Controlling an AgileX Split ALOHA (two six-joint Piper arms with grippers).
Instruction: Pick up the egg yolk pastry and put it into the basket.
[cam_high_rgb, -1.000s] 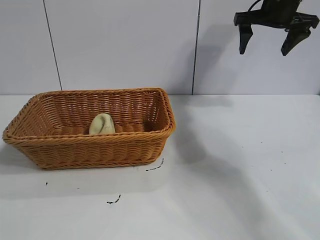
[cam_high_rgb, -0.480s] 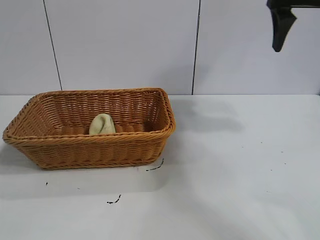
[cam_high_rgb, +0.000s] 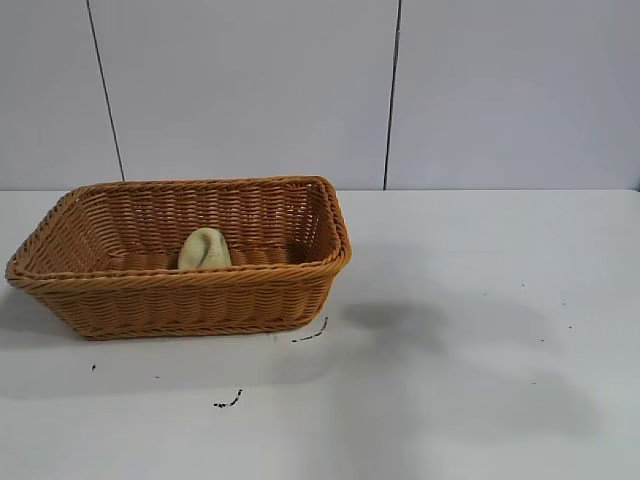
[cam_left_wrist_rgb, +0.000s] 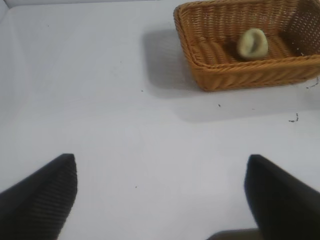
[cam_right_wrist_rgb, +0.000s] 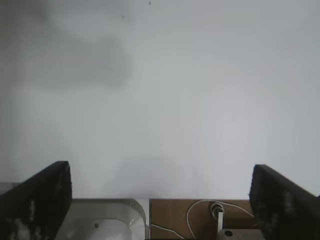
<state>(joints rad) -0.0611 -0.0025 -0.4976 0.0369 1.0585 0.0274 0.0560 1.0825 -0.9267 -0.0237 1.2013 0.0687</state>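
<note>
The egg yolk pastry (cam_high_rgb: 204, 249) lies inside the basket (cam_high_rgb: 180, 283), on its woven floor a little toward the near wall and roughly midway along its length, tipped so that its dented face shows in the left wrist view; nothing grips it, so by the look of things the placing step is done and the task is as good as complete. The basket stands on the white worktop (cam_high_rgb: 470, 400) toward the left side of the exterior view, with a few dark specks on the surface near its front corner. Neither arm appears in the exterior view. The left tool (cam_left_wrist_rgb: 160, 197) hangs above bare worktop well apart from the basket, its fingers spread wide and holding nothing, which fits an arm parked out of the way. The right tool (cam_right_wrist_rgb: 160, 200) is likewise spread wide and empty, over bare worktop near the edge, where cabling shows beyond it.
</note>
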